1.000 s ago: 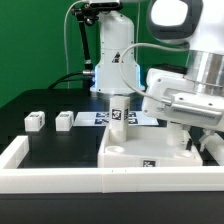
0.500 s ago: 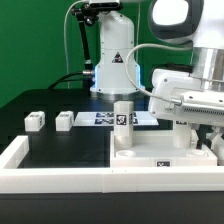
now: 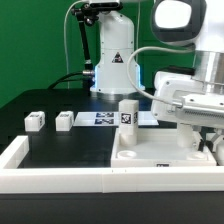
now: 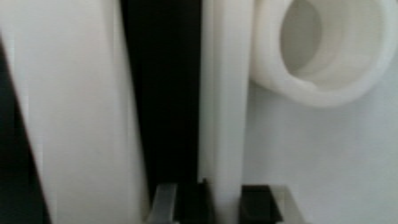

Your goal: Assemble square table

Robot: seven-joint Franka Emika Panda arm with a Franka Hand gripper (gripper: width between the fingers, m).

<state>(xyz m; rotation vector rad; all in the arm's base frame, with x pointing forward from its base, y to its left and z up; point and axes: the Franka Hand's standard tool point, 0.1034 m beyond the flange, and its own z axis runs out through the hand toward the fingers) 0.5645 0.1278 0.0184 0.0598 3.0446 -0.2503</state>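
Surface: a black table (image 3: 60, 148) is filling the exterior view, with a long white rail (image 3: 50, 180) running along its edge from 9 o'clock round to 6 o'clock.
Background: the white robot base (image 3: 112, 60) is standing at 12 o'clock, behind the work area.
Arm: the arm (image 3: 195, 95) is reaching in at 3 o'clock, bending down over the panel.
Tabletop: the white tabletop (image 3: 165, 160) is lying at 4 o'clock, against the rail.
Marker board: the marker board (image 3: 98, 118) is lying flat near the centre.
Upright leg: one leg (image 3: 128, 113) is standing upright at the tabletop's far corner, its tag facing the camera.
Loose legs: two leg blocks (image 3: 35, 121) (image 3: 65, 121) are sitting side by side at 9 o'clock, well apart from the tabletop.
Gripper: in the wrist view the gripper (image 4: 217, 203) is pinching the tabletop's raised rim, its dark fingers (image 4: 169, 205) sitting on either side of it.
Socket: a round socket (image 4: 329, 50) is showing just beside that rim.
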